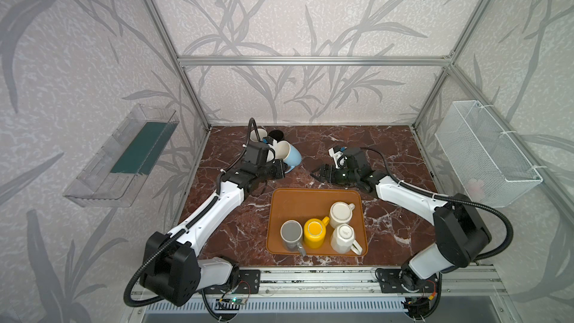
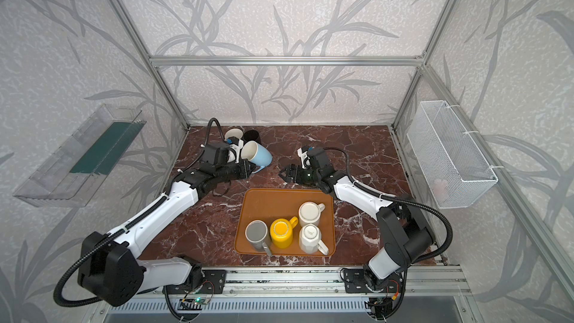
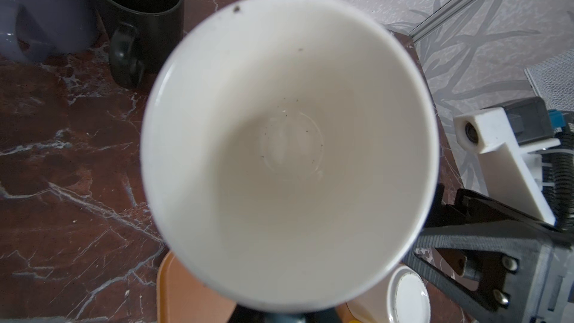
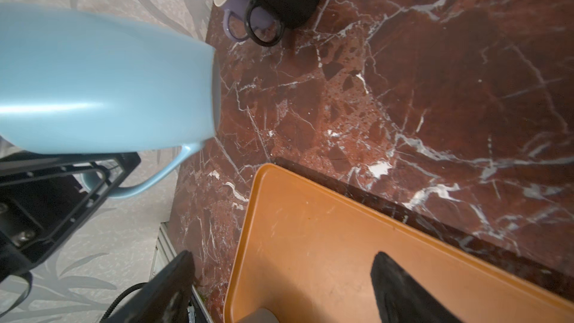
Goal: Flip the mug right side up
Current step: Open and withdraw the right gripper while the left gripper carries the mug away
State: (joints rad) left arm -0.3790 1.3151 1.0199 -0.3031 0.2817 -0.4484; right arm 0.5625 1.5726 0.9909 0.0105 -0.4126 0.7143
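left edge: clear plastic bin (image 1: 102, 178) on leaf-print wall | left tool (image 1: 284, 169): clamped on handle of blue mug (image 1: 292, 154), mug tilted, centre-left of frame | red marble bench (image 1: 391, 150) | orange tray (image 1: 298, 198), lower centre | right tool (image 1: 317, 176): jaws wide, empty | right edge: white wire basket (image 1: 484, 150)

Looking down from high in front over the counter (image 1: 403, 144) in both top views; from the wrists, close on the blue mug (image 3: 289, 150): left into it, right along its side
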